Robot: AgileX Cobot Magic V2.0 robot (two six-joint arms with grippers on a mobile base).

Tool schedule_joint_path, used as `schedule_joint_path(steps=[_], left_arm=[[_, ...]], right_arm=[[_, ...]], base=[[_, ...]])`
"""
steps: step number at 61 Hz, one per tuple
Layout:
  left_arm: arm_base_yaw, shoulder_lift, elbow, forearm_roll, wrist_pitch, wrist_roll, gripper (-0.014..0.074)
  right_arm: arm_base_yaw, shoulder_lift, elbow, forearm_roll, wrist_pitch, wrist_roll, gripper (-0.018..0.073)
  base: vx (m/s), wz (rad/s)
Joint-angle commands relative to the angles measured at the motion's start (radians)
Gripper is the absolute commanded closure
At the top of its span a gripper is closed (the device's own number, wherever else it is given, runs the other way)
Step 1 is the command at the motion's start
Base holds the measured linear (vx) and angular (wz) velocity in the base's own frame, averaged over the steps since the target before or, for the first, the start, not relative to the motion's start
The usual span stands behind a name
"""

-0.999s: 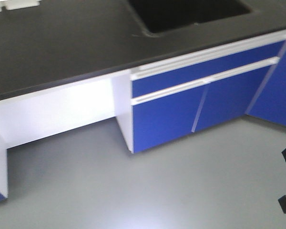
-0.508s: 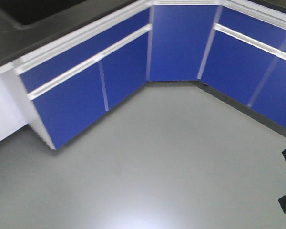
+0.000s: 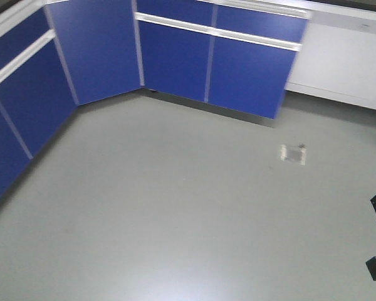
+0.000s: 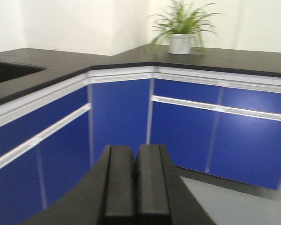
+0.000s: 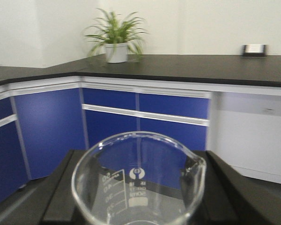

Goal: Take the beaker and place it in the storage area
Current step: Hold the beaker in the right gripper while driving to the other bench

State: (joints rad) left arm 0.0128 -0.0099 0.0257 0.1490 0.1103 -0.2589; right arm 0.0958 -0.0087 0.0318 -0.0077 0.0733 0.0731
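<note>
– Sink and counter have slid out of the front view since a second ago. It now shows blue cabinets point(image 3: 219, 56) round a corner and bare floor point(image 3: 175, 207), so the base looks to be turning.

– Where is the beaker point(image 5: 138, 180)?

– Upright between the two fingers of the right pincer point(image 5: 139, 201), rim up. The fingers stand a beaker's width apart against its sides, so I judge it gripped. Held upright, it is less likely to slip out in travel.

– And the other arm?

– Left pincer point(image 4: 136, 183) has its jaws brought together on nothing. Tucked like that, it snags no cabinet.

– How far off is the storage area point(image 5: 215, 65)?

– Ahead of the right pincer and below it, well apart. It is the black benchtop with the outlet box point(image 5: 254, 49) at its back, to the pincer's right. A potted plant point(image 5: 114, 40) sits to its left. Placing is not yet begun, and the base must close in first.
</note>
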Motion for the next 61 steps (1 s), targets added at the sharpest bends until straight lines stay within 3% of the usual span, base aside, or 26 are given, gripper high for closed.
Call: schedule_joint_path(steps=[1,31,61], left_arm=[[-0.006,-0.018,0.022,-0.006,-0.085,-0.006,0.0605],[-0.006,-0.018,0.022,-0.006,-0.085,-0.006,0.0605],[-0.006,-0.018,0.022,-0.006,-0.085,-0.006,0.0605]], right_arm=[[-0.003,-0.011,0.008,-0.003,-0.084,-0.006,0.0562],[-0.003,-0.011,0.008,-0.003,-0.084,-0.006,0.0562],[-0.003,-0.011,0.008,-0.003,-0.084,-0.006,0.0562]], base=[[-0.14,-0.65],[-0.06,-0.61],[0.17,-0.56]])
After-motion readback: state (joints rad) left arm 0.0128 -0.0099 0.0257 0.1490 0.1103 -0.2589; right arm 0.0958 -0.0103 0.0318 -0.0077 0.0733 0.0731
